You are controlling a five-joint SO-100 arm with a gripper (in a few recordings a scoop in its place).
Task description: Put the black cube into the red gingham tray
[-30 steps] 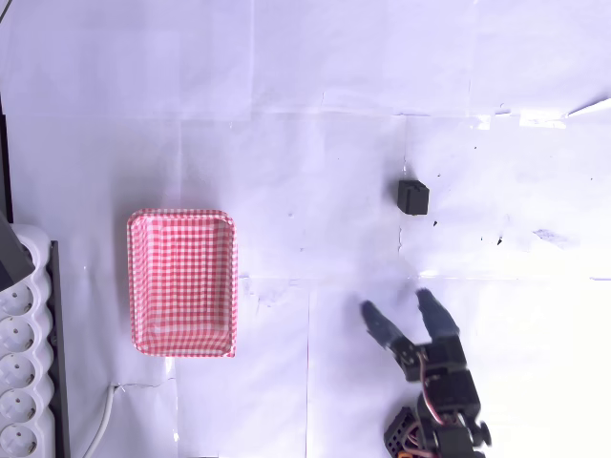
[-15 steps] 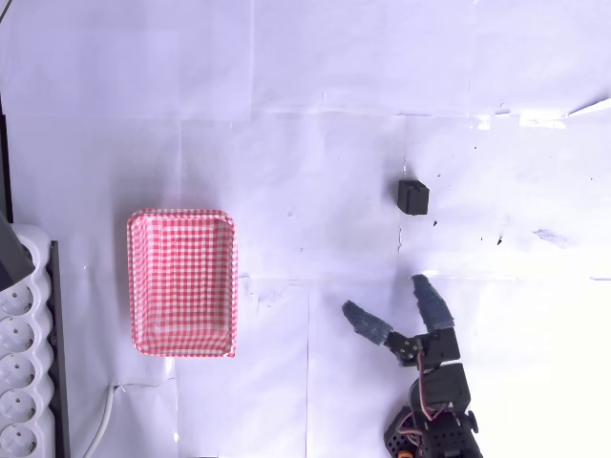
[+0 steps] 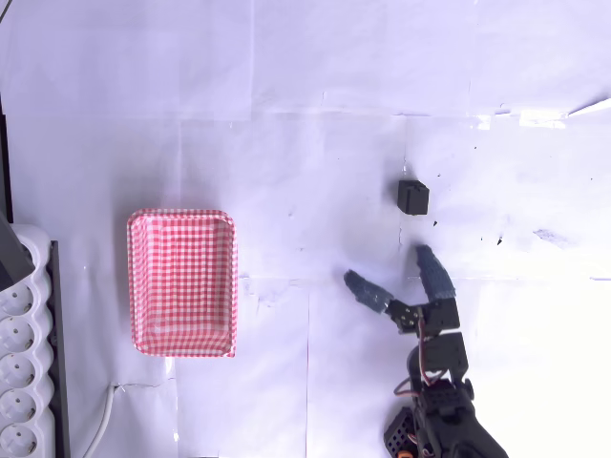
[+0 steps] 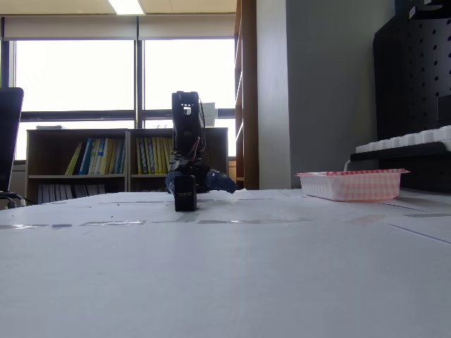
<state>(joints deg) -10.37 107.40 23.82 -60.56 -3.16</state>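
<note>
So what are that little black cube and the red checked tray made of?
The black cube looks like matte plastic, possibly 3D-printed: dull, no shine, with a notched face in the overhead view. The red gingham tray looks like thin printed paper or light plastic: its rim is slim and its walls seem slightly see-through in the fixed view. Neither can be settled by look alone.

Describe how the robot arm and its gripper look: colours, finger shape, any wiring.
The arm is built of black blocky segments, with thin red and orange wires showing at the joints in the overhead view. Its gripper has two tapered, rounded fingers in a grey-blue, slightly mottled finish, fixed to a black base. In the fixed view the arm reads as a dark upright column with a small light marking near its top.
</note>
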